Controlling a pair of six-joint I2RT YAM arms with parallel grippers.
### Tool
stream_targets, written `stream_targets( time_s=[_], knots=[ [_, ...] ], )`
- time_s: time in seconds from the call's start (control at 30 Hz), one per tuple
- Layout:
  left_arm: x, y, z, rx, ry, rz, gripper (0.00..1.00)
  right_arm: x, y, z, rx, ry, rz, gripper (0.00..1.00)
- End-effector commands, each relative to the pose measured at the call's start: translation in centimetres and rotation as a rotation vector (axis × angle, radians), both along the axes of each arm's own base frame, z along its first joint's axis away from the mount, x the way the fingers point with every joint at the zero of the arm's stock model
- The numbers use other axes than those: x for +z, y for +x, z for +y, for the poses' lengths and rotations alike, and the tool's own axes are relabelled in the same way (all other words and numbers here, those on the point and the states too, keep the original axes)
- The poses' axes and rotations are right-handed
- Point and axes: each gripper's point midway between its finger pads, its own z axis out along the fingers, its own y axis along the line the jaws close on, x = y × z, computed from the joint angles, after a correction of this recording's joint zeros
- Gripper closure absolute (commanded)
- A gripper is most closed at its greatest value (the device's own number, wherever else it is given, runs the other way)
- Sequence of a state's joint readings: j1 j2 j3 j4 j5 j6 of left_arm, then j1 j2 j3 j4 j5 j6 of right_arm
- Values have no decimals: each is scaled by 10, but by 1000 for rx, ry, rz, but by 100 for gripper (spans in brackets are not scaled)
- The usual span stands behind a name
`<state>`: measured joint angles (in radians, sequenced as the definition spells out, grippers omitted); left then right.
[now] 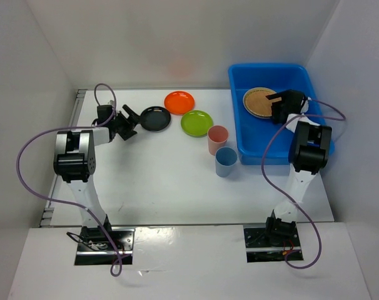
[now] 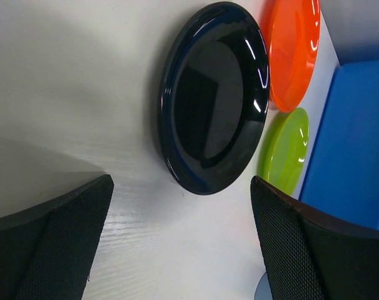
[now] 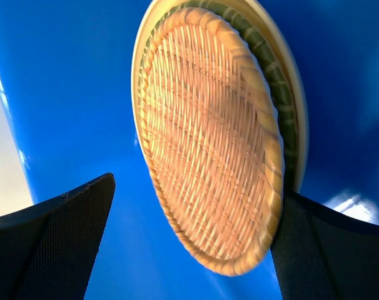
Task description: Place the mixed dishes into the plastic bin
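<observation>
At the far left, the left gripper (image 1: 132,122) is held low over the table (image 1: 171,187), its fingers (image 2: 58,244) spread wide with nothing between them. The black plate (image 2: 214,100) lies flat straight ahead of the fingertips, just beyond them and set right of the gap's centre. Being round, it offers no preferred axis, so its near rim is judged the likely place to be gripped, and this arm is plainly the nearer one. Further right, the orange plate (image 1: 179,102), lime green plate (image 1: 197,122), salmon-pink cup (image 1: 218,139) and blue cup (image 1: 226,161) are set outside the plastic bin (image 1: 255,134). Over the bin, the right gripper (image 1: 274,106) is seen with fingers (image 3: 52,237) parted. A woven tray (image 3: 214,137) already lies inside between them, but whether it is touched cannot be told.
</observation>
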<state>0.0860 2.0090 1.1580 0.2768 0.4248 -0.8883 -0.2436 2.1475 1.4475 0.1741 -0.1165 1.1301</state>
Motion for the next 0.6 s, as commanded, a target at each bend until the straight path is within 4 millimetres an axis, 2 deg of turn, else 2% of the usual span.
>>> stream_targets(
  time_s=[0.0, 0.03, 0.07, 0.1, 0.13, 0.17, 0.2, 0.23, 0.27, 0.3, 0.33, 0.37, 0.4, 0.47, 0.5, 0.53, 0.57],
  knots=[
    [-6, 3, -10, -60, 13, -1, 4, 29, -13, -16, 31, -87, -6, 1],
    [-7, 5, -10, -60, 13, -1, 4, 48, -20, -11, 27, -112, -28, 1],
    [-15, 2, -10, -66, 17, 21, 5, 58, -24, -8, 18, -136, -33, 1],
    [-11, 6, -9, -65, 18, 11, 6, 69, -29, -13, -28, -199, -30, 1],
    [-15, 7, -10, -60, 11, 14, 6, 96, -36, 4, -15, -238, -70, 1],
    [-15, 11, -12, -57, -15, 0, 7, 109, -39, 10, -14, -269, -95, 1],
    [-19, 12, -13, -57, -30, 4, 7, 113, -44, 17, 4, -306, -102, 1],
    [-20, 11, -14, -50, -39, 6, 9, 136, -49, 32, 22, -312, -149, 1],
    [-22, 14, -18, -38, -47, 4, 10, 147, -52, 38, 34, -325, -178, 1],
    [-26, 12, -16, -22, -47, 17, 10, 146, -58, 49, 69, -324, -186, 1],
    [-30, 14, -20, -15, -45, 19, 10, 156, -60, 58, 90, -323, -225, 1],
    [-33, 15, -21, 5, -33, 20, 13, 175, -67, 64, 108, -321, -280, 1],
    [-32, 17, -26, 19, -40, 19, 14, 174, -73, 74, 156, -305, -296, 1],
    [-35, 18, -24, 61, -33, 27, 15, 188, -82, 89, 192, -309, -320, 1],
    [-40, 19, -23, 87, -45, 45, 20, 194, -84, 91, 212, -321, -326, 1],
    [-38, 21, -27, 92, -46, 37, 21, 196, -87, 102, 253, -335, -331, 1],
    [-41, 21, -28, 109, -39, 39, 23, 206, -91, 109, 273, -333, -351, 1]
  ],
)
